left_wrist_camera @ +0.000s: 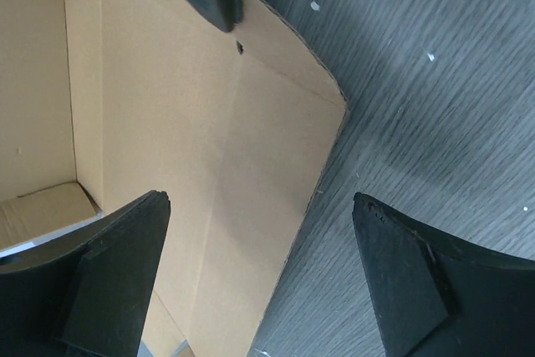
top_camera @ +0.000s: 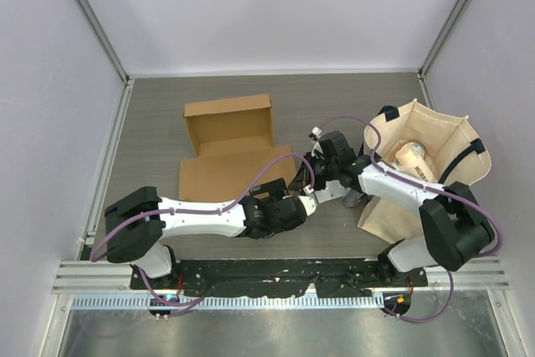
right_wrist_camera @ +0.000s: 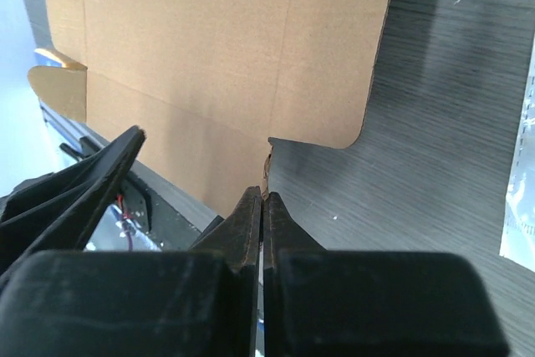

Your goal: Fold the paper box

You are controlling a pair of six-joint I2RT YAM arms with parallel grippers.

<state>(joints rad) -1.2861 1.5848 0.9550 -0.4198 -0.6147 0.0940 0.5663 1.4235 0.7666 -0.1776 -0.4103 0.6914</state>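
Note:
The paper box (top_camera: 230,135) is brown cardboard at the table's middle, its far part folded up into a shallow tray and a flat flap reaching toward me. My right gripper (top_camera: 313,160) is at that flap's right corner. In the right wrist view its jaws (right_wrist_camera: 262,192) are pressed together on the flap's edge of the paper box (right_wrist_camera: 217,48). My left gripper (top_camera: 305,198) hovers just in front of it, open. In the left wrist view the left gripper (left_wrist_camera: 259,201) straddles the rounded flap edge of the paper box (left_wrist_camera: 192,123), with nothing gripped.
A beige tote bag (top_camera: 426,169) with dark handles lies at the right, a pale packet (top_camera: 410,155) inside it. Pale walls enclose the grey table on three sides. The two arms cross close together near the flap corner.

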